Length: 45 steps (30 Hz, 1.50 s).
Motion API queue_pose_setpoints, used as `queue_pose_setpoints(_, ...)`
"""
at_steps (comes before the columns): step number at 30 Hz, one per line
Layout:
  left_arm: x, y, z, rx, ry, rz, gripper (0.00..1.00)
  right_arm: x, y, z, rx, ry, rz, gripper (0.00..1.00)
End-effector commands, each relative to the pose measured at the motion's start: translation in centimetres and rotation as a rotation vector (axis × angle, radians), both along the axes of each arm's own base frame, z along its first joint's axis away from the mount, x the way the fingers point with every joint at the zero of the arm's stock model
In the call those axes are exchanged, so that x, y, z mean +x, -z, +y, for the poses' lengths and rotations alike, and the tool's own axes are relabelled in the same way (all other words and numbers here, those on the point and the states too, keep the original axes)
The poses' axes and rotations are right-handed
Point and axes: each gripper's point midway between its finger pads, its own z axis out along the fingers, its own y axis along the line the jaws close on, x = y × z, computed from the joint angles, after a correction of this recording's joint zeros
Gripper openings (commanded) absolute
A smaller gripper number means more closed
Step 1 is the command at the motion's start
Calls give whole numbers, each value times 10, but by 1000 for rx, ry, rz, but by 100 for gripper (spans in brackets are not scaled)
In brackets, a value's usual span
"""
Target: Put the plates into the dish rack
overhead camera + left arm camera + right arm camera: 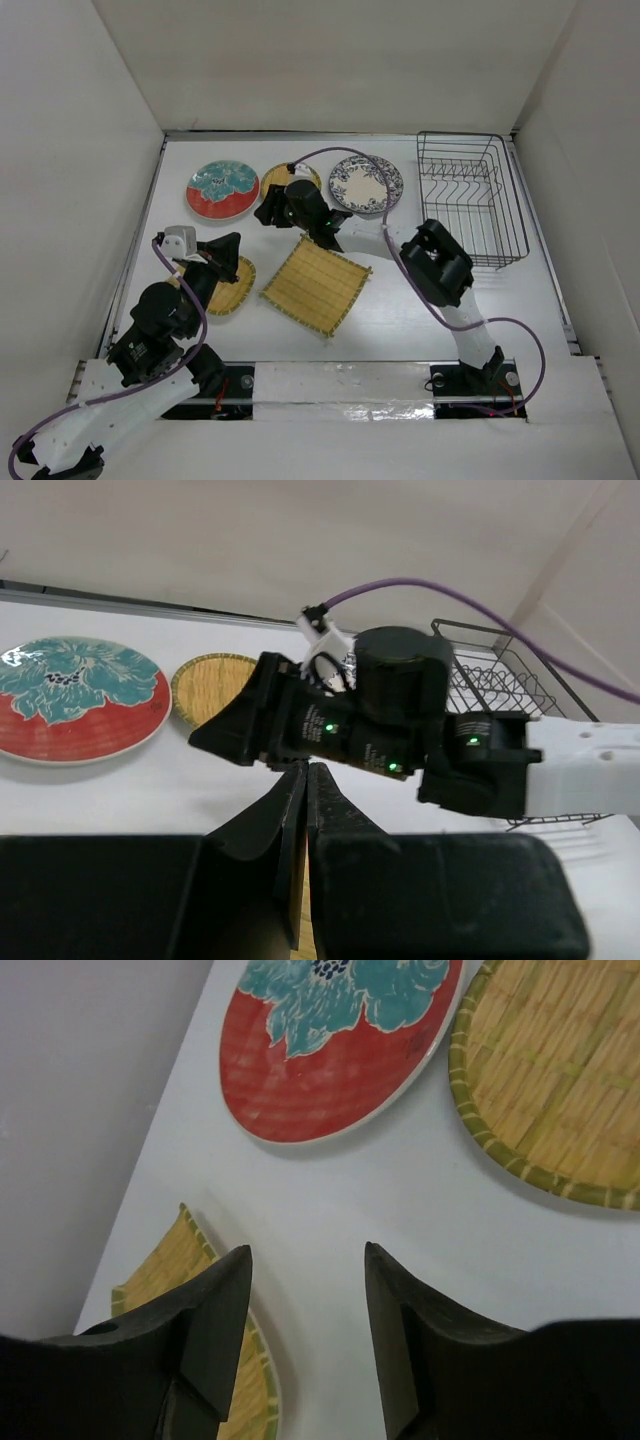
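Round teal-patterned red-edged plate (222, 189), round white-and-blue floral plate (366, 184), one round yellow woven bamboo disc (275, 178) and square woven mat (317, 285) lie flat on the white surface (400, 320), left of the black wire dish rack (458, 134). Left gripper (306, 780) is shut and empty, high above the second bamboo disc (238, 290); right gripper (305, 1300) hangs spread beside the teal plate.

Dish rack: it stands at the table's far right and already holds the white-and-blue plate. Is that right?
No. The dish rack does stand at the far right, but it holds no plate; the white-and-blue plate lies on the table to its left. The top external view shows it.
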Motion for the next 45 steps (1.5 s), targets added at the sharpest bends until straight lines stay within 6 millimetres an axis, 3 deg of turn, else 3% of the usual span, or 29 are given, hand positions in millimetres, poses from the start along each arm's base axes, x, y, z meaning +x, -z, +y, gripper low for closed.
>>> queue_pose_setpoints(1,1,-14,1,-37,-9,-26,0,11,-22,29,162,51,35,58)
queue_pose_setpoints(2,1,-14,2,-36,-14,-26,0,13,0,35,168,60,86,59)
queue_pose_setpoints(3,2,-13,4,-35,-24,-23,0,14,6,40,178,59,104,66)
queue_pose_setpoints(5,1,-13,4,-35,-21,-21,2,19,4,55,204,38,131,67)
queue_pose_setpoints(6,1,-14,3,-37,-16,-21,3,23,27,59,183,48,158,67)
queue_pose_setpoints(7,0,-15,4,-41,-16,-24,4,24,34,62,179,54,178,68)
queue_pose_setpoints(8,1,-14,4,-40,-19,-24,5,29,24,69,221,59,187,68)
queue_pose_setpoints(10,2,-12,4,-33,-24,-19,5,32,46,74,214,69,222,68)
queue_pose_setpoints(11,2,-12,2,-29,-20,-16,7,37,33,81,244,67,213,68)
queue_pose_setpoints(12,1,-13,1,-31,-7,-18,8,38,51,82,227,80,244,68)
queue_pose_setpoints(15,2,-12,1,-23,-12,-17,10,41,51,89,279,96,284,68)
queue_pose_setpoints(17,2,-10,0,-18,-8,-13,11,48,65,88,296,119,319,68)
queue_pose_setpoints(18,1,-11,-2,-18,4,-15,11,50,58,92,316,118,318,68)
queue_pose_setpoints(20,1,-13,-1,-19,4,-21,13,51,74,92,307,137,348,67)
queue_pose_setpoints(27,-3,-19,6,-41,-12,-45,17,59,94,95,341,198,400,55)
queue_pose_setpoints(35,-2,-17,5,-33,-11,-42,19,72,93,86,353,247,370,43)
queue_pose_setpoints(37,-1,-16,2,-24,0,-38,19,73,94,87,352,247,367,32)
queue_pose_setpoints(43,-2,-16,2,-22,4,-41,20,82,93,83,350,259,343,21)
queue_pose_setpoints(45,-2,-19,2,-22,4,-52,20,81,89,82,353,256,330,12)
